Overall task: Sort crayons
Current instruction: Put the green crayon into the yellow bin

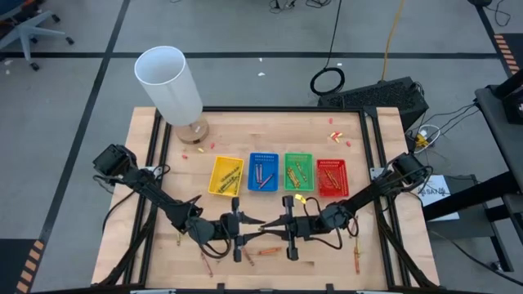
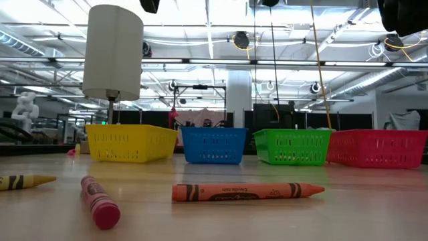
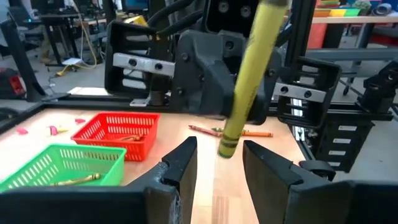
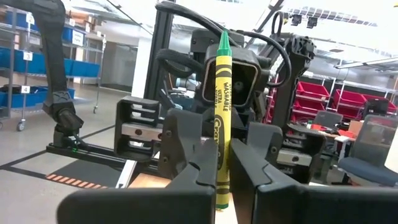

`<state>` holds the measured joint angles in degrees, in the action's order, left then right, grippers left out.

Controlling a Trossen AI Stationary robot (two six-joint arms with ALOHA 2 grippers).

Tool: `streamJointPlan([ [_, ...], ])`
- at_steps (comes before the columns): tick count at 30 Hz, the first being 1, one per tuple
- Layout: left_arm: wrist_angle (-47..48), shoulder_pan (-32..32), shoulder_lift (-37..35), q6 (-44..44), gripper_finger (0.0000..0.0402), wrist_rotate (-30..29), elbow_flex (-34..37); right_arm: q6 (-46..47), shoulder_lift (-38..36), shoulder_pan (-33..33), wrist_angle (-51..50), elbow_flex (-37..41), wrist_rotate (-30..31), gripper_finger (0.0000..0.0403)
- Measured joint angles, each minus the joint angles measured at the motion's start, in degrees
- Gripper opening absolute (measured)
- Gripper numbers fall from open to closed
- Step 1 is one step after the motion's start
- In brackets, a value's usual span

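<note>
While several crayons (image 2: 247, 192) lie loose on the near part of the table (image 2: 374, 207), we hold one green crayon (image 4: 222, 106) upright in the firmly closed right gripper (image 4: 221, 165), over the front middle. Our left gripper (image 3: 219, 152) faces it, with its fingers apart on both sides of the crayon's end and gripping nothing. Farther back, the four trays (image 2: 214, 147) already hold a few crayons each, so we judge that most of the sorting is done.

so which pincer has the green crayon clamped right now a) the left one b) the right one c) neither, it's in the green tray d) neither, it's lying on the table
b: the right wrist view shows the green crayon standing upright, pinched in the right pincer, while the left pincer faces it with open fingers around the crayon's far end.
</note>
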<state>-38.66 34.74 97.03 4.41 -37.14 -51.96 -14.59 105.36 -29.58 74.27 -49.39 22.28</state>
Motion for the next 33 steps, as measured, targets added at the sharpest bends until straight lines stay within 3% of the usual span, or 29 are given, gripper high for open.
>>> streamJointPlan([
  [18,-1.3,-0.5,0.0,-2.3,0.0125,0.6,0.0,0.4,0.0,0.8,-1.2,0.0,0.1,0.0006],
  [29,-0.9,-1.0,0.0,-2.4,0.0023,1.3,0.0,0.8,0.0,0.8,-1.4,0.0,0.2,0.0006],
  [33,-0.4,-1.0,0.1,-2.4,0.0009,2.2,0.0,2.0,0.0,0.8,-2.8,0.0,0.1,0.0006],
])
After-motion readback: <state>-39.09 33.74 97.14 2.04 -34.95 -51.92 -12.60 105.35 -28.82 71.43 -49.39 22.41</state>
